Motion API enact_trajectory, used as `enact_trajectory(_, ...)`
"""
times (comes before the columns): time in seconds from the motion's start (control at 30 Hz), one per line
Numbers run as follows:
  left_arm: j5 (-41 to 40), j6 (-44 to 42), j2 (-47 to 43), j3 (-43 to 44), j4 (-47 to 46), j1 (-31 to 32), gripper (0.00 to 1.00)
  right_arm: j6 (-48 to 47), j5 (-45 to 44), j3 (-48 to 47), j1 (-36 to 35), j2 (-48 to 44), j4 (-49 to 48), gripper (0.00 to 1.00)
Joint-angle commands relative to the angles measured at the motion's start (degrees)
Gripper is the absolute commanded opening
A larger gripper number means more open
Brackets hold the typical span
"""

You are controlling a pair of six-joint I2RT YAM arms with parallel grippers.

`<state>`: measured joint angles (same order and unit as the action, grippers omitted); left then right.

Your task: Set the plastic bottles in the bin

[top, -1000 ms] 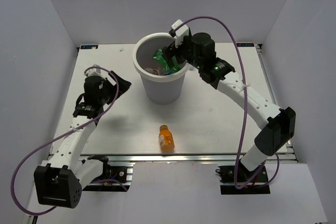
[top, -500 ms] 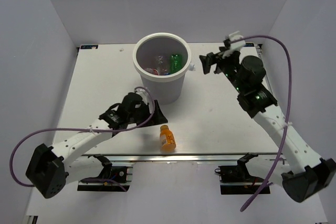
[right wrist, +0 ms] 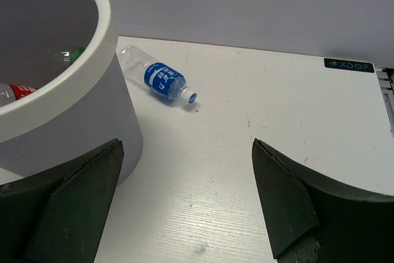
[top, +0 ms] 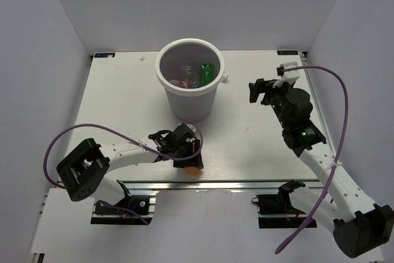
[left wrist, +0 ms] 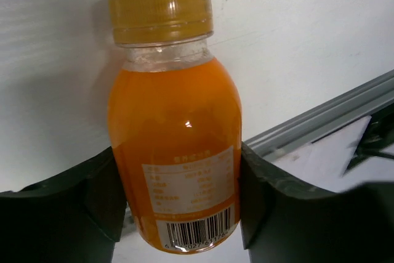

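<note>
An orange bottle point(left wrist: 175, 146) with an orange cap lies on the table near the front edge, mostly hidden under my left gripper point(top: 189, 152) in the top view. The left gripper's jaws press against both sides of it. The white bin point(top: 191, 106) stands at the back centre, holding a green bottle point(top: 207, 72) and a clear red-labelled bottle point(top: 183, 81). A clear bottle with a blue label point(right wrist: 161, 81) lies on the table just beyond the bin point(right wrist: 92, 60). My right gripper point(top: 258, 90) hangs open and empty to the right of the bin.
The aluminium rail point(left wrist: 320, 118) of the table's front edge runs right beside the orange bottle. White walls enclose the table on the left, back and right. A purple cable point(top: 80, 133) loops over the left arm.
My left arm swung from the left side to the orange bottle and closed on it. My right gripper let the green bottle drop into the bin and pulled back to the right.
</note>
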<state>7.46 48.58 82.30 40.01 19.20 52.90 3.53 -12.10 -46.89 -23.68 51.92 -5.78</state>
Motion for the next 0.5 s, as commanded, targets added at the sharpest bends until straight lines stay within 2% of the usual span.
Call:
enact_trajectory(0.0,-3.2,0.3,-1.3,1.4,2.0,0.2,0.62,1.8,-1.3,0.2,0.9,-1.2,-3.2,0.89)
enact_trajectory(0.07,-4.6,-0.5,-4.7,2.4,2.3,0.3,0.52,1.9,-0.5,0.2,1.4,-1.1,-3.3,0.89)
enact_trajectory(0.13,-5.3,-2.8,-7.2,4.1,1.8,0.4,0.48,1.8,-0.2,0.4,1.7,-1.1,-3.4,0.89)
enact_trajectory(0.3,-3.5,-9.9,-15.3,9.0,1.9,5.3,0.45,3.5,-1.5,1.4,4.3,-1.6,-5.7,0.89)
enact_trajectory(0.37,-4.6,-12.2,-16.1,15.1,4.1,8.1,0.45,4.0,-0.1,1.1,6.3,-0.9,-6.3,0.89)
enact_trajectory(0.47,-6.0,-16.8,-15.2,25.2,5.1,8.9,0.45,4.8,4.7,0.3,9.7,0.6,-7.1,0.89)
